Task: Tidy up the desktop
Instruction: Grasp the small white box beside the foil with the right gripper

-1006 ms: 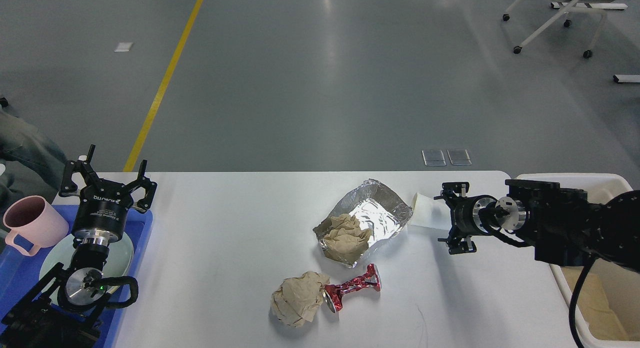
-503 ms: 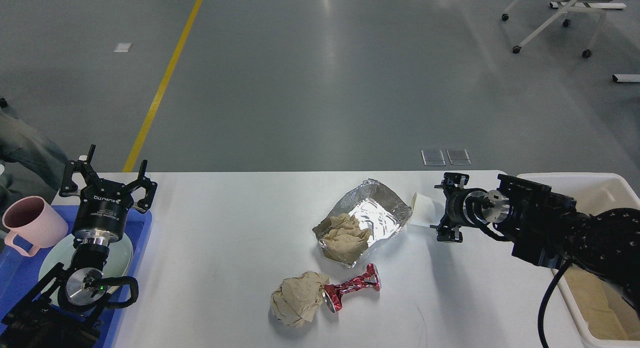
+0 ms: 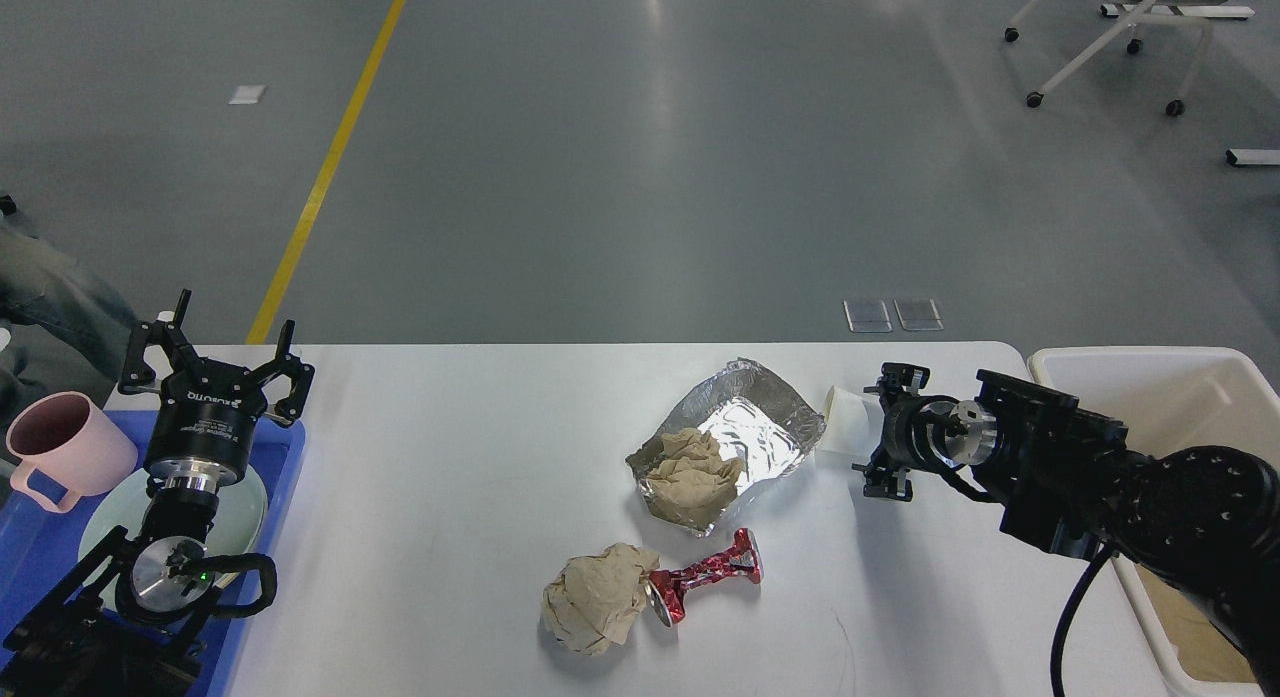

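Grey floor with a yellow line (image 3: 330, 167) borders the white desktop (image 3: 450, 497).

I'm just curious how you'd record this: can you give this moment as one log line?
task: tidy desktop | right tool: open, beside paper cup | left tool: open over blue tray | foil tray, crushed can: on desktop

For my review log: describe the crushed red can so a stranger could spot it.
On the white desktop, look near the front edge, below the foil tray. The crushed red can lies on its side against a brown paper ball, the only red, shiny item there.
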`<action>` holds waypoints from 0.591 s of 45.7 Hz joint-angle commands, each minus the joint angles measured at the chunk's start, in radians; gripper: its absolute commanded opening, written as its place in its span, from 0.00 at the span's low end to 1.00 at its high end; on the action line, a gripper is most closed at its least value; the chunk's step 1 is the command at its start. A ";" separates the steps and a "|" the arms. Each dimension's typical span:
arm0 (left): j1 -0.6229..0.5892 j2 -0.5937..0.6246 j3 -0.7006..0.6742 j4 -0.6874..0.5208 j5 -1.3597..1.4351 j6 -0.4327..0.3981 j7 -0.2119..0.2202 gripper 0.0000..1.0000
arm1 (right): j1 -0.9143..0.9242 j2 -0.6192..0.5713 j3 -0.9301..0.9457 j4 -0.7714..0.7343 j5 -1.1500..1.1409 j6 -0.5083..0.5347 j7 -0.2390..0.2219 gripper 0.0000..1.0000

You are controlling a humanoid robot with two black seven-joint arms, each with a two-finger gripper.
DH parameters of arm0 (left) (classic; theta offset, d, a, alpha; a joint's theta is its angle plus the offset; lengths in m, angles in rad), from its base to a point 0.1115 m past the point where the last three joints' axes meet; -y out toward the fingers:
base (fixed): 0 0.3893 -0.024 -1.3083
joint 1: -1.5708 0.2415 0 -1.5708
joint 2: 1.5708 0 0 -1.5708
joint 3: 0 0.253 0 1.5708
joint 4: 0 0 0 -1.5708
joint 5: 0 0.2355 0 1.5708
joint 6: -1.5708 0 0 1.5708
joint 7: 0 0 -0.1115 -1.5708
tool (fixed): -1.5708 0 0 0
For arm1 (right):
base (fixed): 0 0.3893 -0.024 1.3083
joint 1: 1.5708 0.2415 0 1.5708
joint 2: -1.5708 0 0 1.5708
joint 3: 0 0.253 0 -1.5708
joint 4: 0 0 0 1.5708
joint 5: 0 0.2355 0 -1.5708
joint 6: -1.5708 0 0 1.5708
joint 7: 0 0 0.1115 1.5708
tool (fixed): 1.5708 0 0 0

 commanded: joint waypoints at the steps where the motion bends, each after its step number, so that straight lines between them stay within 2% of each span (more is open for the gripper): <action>1: 0.000 0.000 0.000 0.000 0.000 0.000 0.000 0.96 | -0.004 0.012 0.010 -0.002 0.000 -0.003 0.001 0.96; 9: 0.000 0.000 0.000 0.000 0.000 0.000 0.000 0.96 | -0.018 0.020 0.041 -0.022 -0.001 -0.003 0.001 0.86; 12: 0.000 0.000 0.000 0.000 0.000 0.000 0.000 0.96 | -0.027 0.020 0.042 -0.022 -0.001 -0.003 0.001 0.76; 23: 0.000 0.000 0.000 0.000 0.000 0.000 0.000 0.96 | -0.037 0.020 0.044 -0.025 -0.001 -0.004 0.002 0.60; 27: 0.000 0.000 0.000 0.000 0.000 0.000 0.000 0.96 | -0.038 0.020 0.044 -0.025 -0.001 -0.012 0.002 0.48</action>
